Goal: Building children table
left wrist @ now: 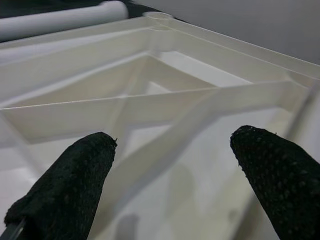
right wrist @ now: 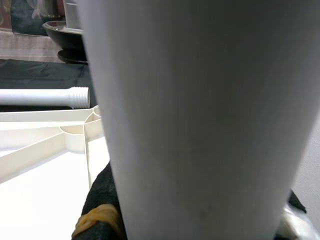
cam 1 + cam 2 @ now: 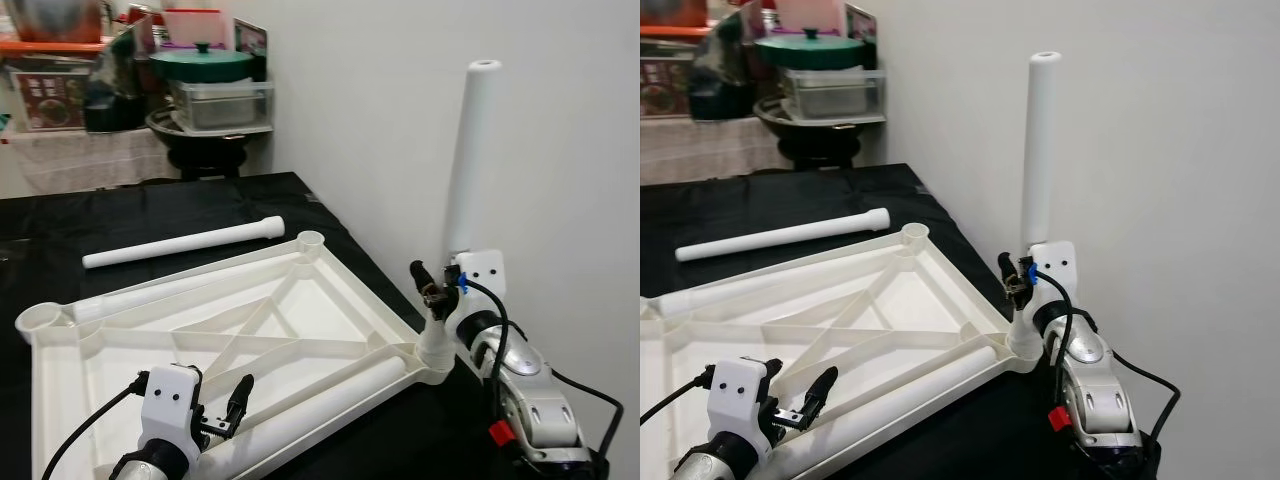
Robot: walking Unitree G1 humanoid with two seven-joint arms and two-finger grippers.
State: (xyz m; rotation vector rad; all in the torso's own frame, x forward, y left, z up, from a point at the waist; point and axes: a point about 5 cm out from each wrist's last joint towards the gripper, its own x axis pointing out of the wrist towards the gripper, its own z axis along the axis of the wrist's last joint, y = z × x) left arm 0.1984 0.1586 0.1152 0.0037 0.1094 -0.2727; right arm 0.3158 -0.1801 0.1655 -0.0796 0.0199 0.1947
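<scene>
The white table top (image 3: 330, 290) lies upside down on a black cloth. At its near right corner socket (image 3: 435, 352) a white leg (image 3: 470, 150) stands upright, and my right gripper (image 3: 443, 285) is shut on the leg's lower part. In the right wrist view that leg (image 2: 200, 100) is very close, with one black finger (image 2: 100, 200) beside it. My left gripper (image 3: 228, 410) hovers open over the ribs near the front left; its fingertips (image 1: 75, 165) are wide apart. One leg (image 3: 330, 400) lies along the near rim, another (image 3: 150, 290) along the far rim, and a third (image 3: 185, 244) on the cloth behind.
The black cloth's edge (image 3: 380, 275) runs close along the table top's right side, beside a white wall (image 3: 400, 120). At the back stands a dark stand with a green lidded pot (image 3: 200, 62) and clear plastic containers (image 3: 222, 103). Bare cloth (image 3: 150, 205) lies behind the loose leg.
</scene>
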